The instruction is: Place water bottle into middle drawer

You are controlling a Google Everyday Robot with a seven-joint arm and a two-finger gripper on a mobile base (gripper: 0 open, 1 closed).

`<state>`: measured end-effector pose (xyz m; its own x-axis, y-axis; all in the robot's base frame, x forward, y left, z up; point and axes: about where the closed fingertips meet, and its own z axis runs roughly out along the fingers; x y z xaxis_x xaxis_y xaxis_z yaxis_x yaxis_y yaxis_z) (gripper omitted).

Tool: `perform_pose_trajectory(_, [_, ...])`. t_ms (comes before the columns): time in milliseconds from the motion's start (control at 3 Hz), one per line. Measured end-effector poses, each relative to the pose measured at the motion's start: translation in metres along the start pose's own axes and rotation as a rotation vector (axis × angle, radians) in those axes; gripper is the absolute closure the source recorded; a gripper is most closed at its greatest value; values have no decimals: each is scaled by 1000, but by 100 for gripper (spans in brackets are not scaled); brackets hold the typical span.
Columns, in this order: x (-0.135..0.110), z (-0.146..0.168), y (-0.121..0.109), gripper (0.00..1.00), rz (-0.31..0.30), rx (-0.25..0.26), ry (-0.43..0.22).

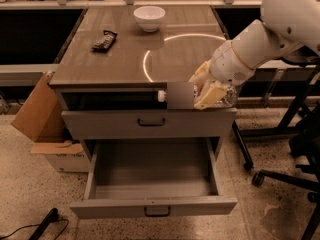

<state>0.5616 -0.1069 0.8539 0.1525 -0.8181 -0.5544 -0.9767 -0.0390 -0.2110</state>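
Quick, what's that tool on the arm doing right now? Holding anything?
Tool: closed on the water bottle, held sideways at the counter's front edge, above the open middle drawer.

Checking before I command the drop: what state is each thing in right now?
gripper: at the counter's front edge, jaws shut on the water bottle.
water bottle: held sideways, off the counter, cap toward the picture's left.
middle drawer: pulled open, bottle not yet inside.
top drawer: shut.
white bowl: upright on the counter.
snack packet: lying flat on the counter.
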Motion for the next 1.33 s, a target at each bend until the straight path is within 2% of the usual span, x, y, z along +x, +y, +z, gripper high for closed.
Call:
perform_pose_trajectory(333, [0, 0, 0, 100, 0, 0, 0])
perform_pose_trajectory(667, [7, 20, 11, 100, 30, -13, -50])
perform_pose_trajectory(1000, [8, 59, 37, 100, 74, -18, -141])
perform_pose_trajectory(1333, [10, 117, 74, 100, 129, -25, -231])
